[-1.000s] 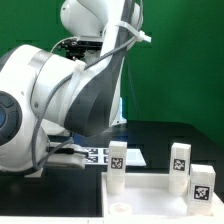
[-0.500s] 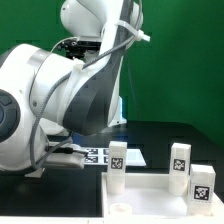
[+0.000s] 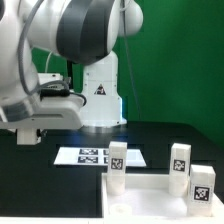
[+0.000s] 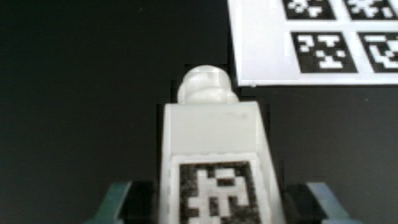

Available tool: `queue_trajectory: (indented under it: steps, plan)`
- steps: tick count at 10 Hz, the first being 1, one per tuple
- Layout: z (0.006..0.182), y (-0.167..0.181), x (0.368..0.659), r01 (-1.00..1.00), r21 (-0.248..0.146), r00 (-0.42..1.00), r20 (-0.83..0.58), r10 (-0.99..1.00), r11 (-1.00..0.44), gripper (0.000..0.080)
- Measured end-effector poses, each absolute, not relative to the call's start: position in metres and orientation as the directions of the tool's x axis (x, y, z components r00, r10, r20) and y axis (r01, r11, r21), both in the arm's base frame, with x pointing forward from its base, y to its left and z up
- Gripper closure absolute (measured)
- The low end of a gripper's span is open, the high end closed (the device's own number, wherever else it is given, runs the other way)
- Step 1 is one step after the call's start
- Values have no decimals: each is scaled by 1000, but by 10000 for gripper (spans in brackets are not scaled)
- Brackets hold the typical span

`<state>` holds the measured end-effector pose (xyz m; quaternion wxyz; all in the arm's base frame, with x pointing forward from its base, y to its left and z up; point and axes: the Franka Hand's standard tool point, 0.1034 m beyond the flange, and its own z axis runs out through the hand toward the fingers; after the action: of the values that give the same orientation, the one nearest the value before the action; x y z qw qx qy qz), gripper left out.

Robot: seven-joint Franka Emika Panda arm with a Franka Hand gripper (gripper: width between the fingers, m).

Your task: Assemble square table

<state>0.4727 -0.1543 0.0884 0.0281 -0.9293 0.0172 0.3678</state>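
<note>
Seemingly the assembly is sitting about three-quarters done: three legs (image 3: 117, 165) are standing upright on the square tabletop (image 3: 150, 200) at the bench's near edge, toward the exterior view's right corner. The gripper (image 4: 217, 198) is holding the fourth leg (image 4: 212, 140) between its fingers above the dark bench, near the marker board (image 3: 92, 156), leaving this one leg waiting to be fitted.

Arm (image 3: 60, 40) now swung up and toward the exterior view's left, marker board (image 3: 85, 156) uncovered.
</note>
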Motion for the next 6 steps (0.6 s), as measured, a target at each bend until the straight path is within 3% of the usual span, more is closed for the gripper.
queue_trajectory:
  steps: [3, 6]
  plan:
    - [90, -155, 484, -43, -36, 831, -556, -16, -998, 517]
    - [123, -130, 522, -46, -90, 913, -407, -5, -995, 517]
